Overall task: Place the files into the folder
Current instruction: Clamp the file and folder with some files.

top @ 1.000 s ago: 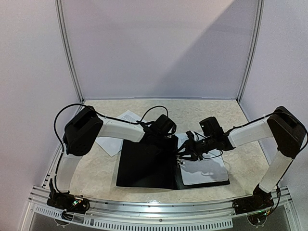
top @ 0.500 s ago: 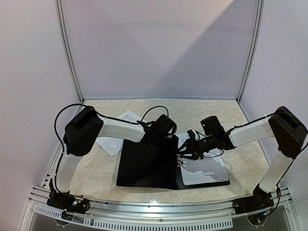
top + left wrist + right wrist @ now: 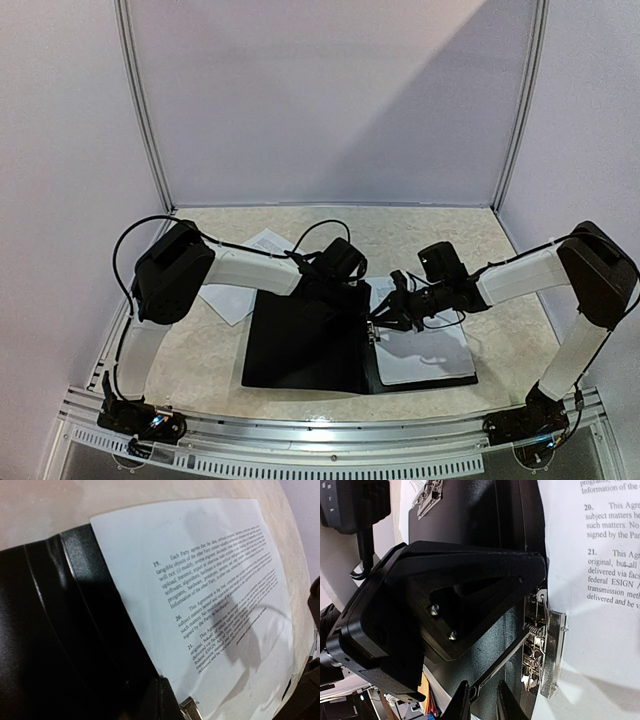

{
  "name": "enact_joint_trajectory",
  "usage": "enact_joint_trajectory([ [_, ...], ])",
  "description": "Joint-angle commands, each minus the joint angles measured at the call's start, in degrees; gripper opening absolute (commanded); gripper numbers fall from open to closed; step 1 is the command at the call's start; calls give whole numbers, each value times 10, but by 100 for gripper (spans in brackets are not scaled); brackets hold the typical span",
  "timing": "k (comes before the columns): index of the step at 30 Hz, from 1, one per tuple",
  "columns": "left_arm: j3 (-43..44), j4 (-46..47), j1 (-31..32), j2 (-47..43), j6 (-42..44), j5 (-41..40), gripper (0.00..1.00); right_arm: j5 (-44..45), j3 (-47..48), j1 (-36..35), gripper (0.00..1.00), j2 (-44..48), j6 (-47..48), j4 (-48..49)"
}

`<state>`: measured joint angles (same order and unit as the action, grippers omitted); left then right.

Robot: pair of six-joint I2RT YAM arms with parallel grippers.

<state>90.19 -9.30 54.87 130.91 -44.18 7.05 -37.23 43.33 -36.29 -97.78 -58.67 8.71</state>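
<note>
The folder (image 3: pixel 300 345) lies open on the table, its black cover (image 3: pixel 60 630) spread to the left. The files (image 3: pixel 425 350), white printed sheets (image 3: pixel 200 580), lie on its right half beside the metal clip (image 3: pixel 542 650). My left gripper (image 3: pixel 347 287) is shut, its tip (image 3: pixel 162 705) pressing down by the spine at the sheet's edge. My right gripper (image 3: pixel 383 322) hovers low over the clip. The clip's raised lever (image 3: pixel 505 662) ends between its fingertips (image 3: pixel 481 697). The jaws stand narrow, with a small gap beside the lever.
More white sheets (image 3: pixel 262 243) lie at the back left, partly under my left arm. Booth walls close in the table on three sides. A metal rail (image 3: pixel 330 440) runs along the near edge between the arm bases.
The right gripper's jaws have narrowed around the clip lever and the wrist has shifted slightly. The left arm and the folder have not moved.
</note>
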Motion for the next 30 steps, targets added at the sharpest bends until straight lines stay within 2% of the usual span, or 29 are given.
enact_joint_trajectory([
  [1, -5, -49, 18, 36, 5, 10, 0, -6, -13, 4, 17, 13, -6, 16],
  [16, -2, -50, 17, 42, 5, 12, 0, -26, -27, 3, 18, 16, -33, 51],
  [30, -1, -50, 17, 44, 5, 13, 0, -32, -39, 0, 7, 15, -38, 62],
])
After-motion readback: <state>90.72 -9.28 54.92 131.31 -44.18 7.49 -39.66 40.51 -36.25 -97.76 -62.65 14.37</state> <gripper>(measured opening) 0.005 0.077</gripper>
